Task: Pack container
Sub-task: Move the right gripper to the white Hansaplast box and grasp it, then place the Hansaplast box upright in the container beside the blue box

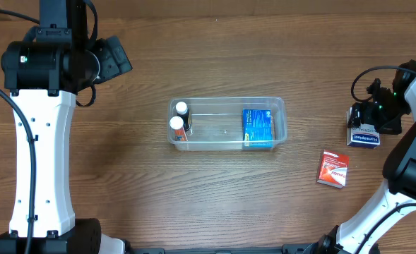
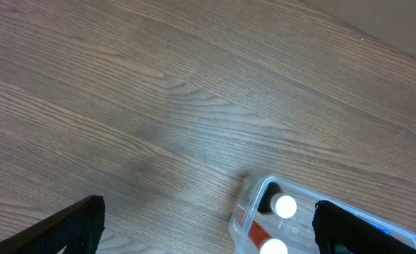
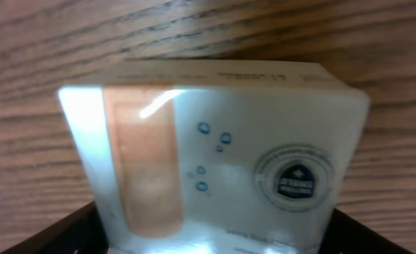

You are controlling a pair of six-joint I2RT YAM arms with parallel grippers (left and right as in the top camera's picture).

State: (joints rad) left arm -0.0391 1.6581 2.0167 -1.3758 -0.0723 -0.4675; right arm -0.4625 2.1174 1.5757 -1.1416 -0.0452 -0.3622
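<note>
The right pincer is closing on a white box at the right edge. The tub sits mid-frame, to its left, lying long left to right, with room between the bottles and the blue box. The left pincer is apart, holding nothing.

Clear container; blue box; white-capped bottles; red box; white box with orange band, blue emblem; brown wood-grain surface.
</note>
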